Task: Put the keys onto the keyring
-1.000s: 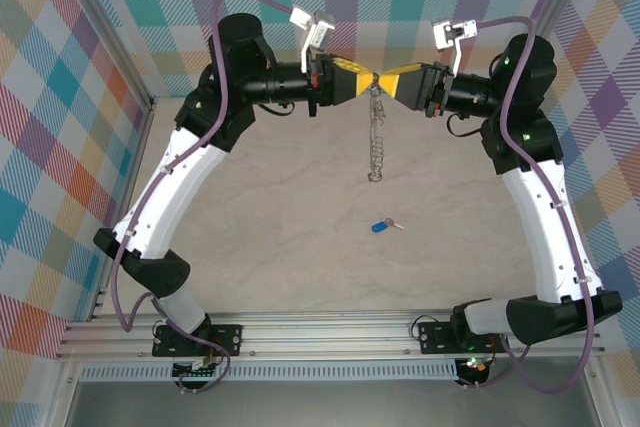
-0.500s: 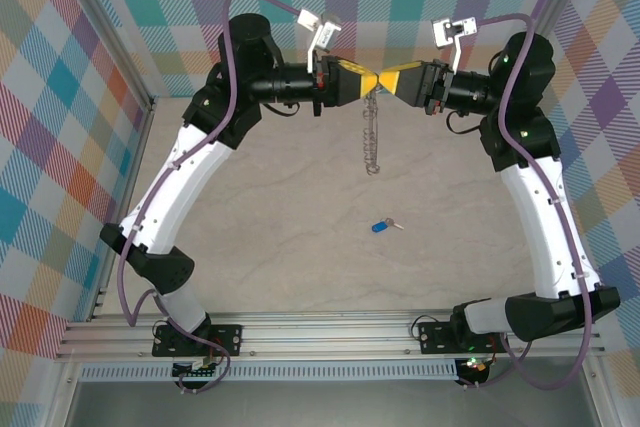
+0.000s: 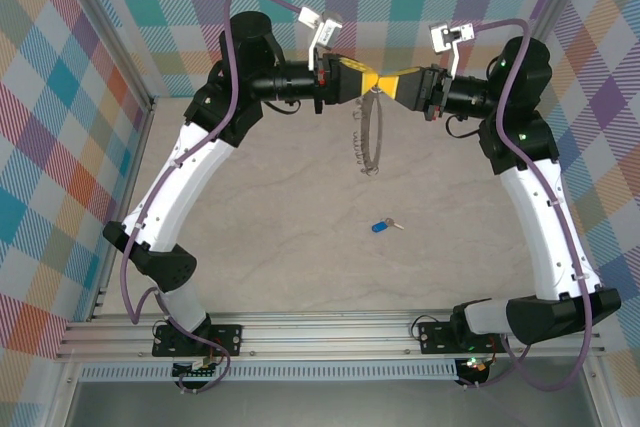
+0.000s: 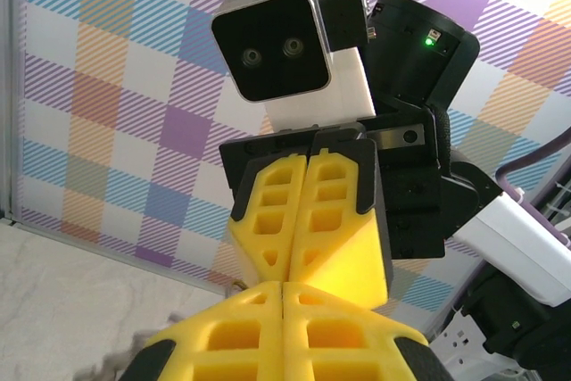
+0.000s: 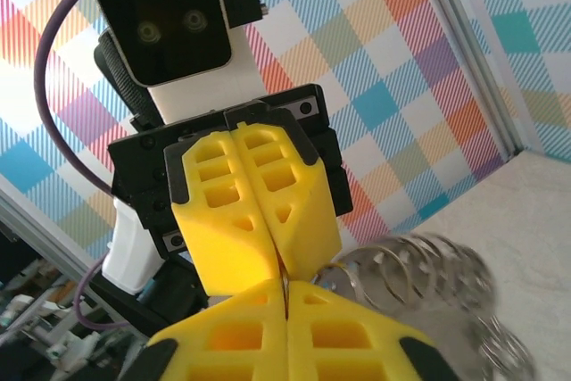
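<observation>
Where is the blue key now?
Top view: the key lies on the table, slightly right of centre, apart from the ring hanging farther back.

The keyring (image 3: 367,137) hangs beneath the meeting left claw (image 3: 368,78) and right claw (image 3: 386,83), key (image 3: 381,226) nearer on table (image 3: 290,207).

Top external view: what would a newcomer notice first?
The yellow left pincer and right pincer meet tip to tip, both shut, by the far wall. The keyring hangs from where they meet. The blue-headed key lies alone on the table, nearer the bases.
</observation>
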Controlling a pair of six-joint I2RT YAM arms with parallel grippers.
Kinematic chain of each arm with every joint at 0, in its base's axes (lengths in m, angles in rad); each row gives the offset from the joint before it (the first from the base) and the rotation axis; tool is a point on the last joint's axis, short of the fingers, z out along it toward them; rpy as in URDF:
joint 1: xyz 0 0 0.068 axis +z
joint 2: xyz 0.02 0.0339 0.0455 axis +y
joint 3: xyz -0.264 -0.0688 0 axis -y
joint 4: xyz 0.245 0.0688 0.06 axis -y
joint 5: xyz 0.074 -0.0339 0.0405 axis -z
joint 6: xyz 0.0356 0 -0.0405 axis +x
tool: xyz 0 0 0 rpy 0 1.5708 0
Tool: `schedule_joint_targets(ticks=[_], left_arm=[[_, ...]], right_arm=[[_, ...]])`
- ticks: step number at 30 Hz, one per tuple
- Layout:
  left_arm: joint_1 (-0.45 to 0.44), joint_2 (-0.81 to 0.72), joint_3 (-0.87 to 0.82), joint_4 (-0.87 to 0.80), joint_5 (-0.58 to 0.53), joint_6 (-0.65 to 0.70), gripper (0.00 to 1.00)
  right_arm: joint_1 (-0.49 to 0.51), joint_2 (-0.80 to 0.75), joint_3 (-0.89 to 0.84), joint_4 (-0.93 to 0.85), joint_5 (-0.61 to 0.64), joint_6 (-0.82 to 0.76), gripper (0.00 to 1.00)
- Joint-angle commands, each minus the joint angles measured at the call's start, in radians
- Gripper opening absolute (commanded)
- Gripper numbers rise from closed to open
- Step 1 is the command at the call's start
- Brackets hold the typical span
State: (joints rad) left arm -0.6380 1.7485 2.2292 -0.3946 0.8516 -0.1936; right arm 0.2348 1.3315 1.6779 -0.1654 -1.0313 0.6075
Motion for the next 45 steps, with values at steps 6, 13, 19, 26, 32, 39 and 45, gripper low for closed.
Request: schedule_joint_targets(ticks=[6, 13, 19, 26, 32, 39, 45], left_arm=[[-0.008, -0.014, 0.037, 0.041, -0.065, -0.014, 0.0], [-0.008, -0.051, -0.025, 0.079, -0.254, -0.081, 0.42], [-0.009, -0.074, -0.093, 0.15, -0.347, -0.15, 0.56], [-0.009, -0.047, -0.109, 0.165, -0.398, -0.248, 0.58], [-0.011, -0.017, -0.134, 0.215, -0.387, -0.341, 0.6], [-0.01, -0.023, -0.138, 0.227, -0.417, -0.344, 0.61], [-0.008, -0.013, -0.121, 0.229, -0.442, -0.362, 0.62]], right_arm=[[0.004, -0.015, -0.016, 0.019, 0.025, -0.002, 0.0], [0.001, -0.023, -0.043, 0.114, 0.11, 0.064, 0.0], [0.002, -0.026, -0.069, 0.193, 0.184, 0.109, 0.0], [0.002, -0.02, -0.067, 0.237, 0.267, 0.139, 0.0], [0.003, 0.012, -0.062, 0.302, 0.31, 0.197, 0.0], [0.003, 0.028, -0.078, 0.355, 0.366, 0.243, 0.0], [0.003, 0.025, -0.093, 0.397, 0.405, 0.276, 0.0]])
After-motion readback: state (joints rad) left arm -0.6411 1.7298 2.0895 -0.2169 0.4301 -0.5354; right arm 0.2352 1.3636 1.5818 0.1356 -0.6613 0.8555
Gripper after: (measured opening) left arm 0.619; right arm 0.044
